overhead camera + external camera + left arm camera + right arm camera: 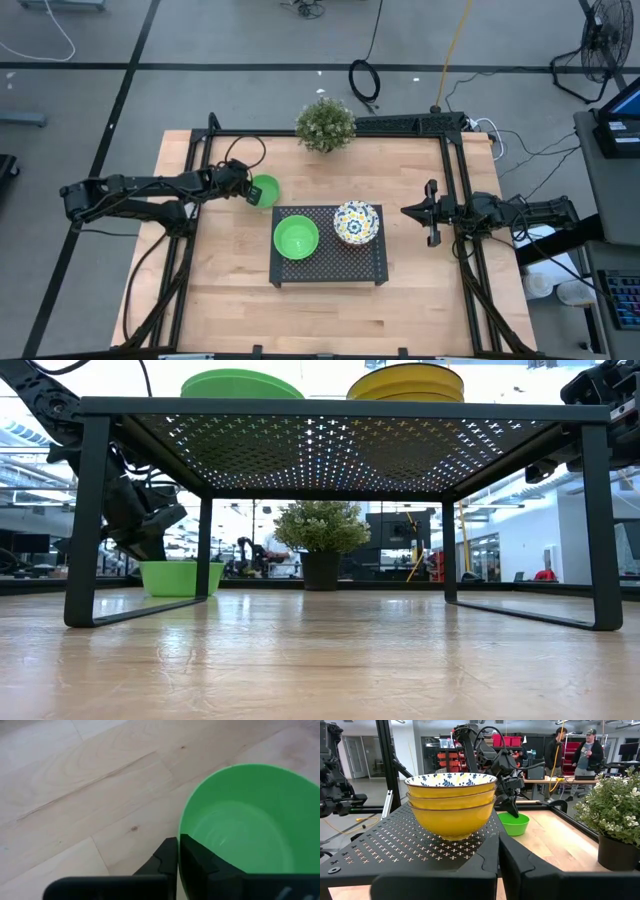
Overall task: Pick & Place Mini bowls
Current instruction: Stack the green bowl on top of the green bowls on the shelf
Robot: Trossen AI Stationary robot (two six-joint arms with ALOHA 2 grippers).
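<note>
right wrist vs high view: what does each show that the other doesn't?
Only the right wrist view: the floral bowls are a nested stack of three with yellow outsides, and two people stand in the room behind. Only the high view: a green bowl on the black perforated rack, and the right gripper waiting beside that rack. Both: the left gripper shut on the rim of the green bowl on the table, and the potted plant.
</note>
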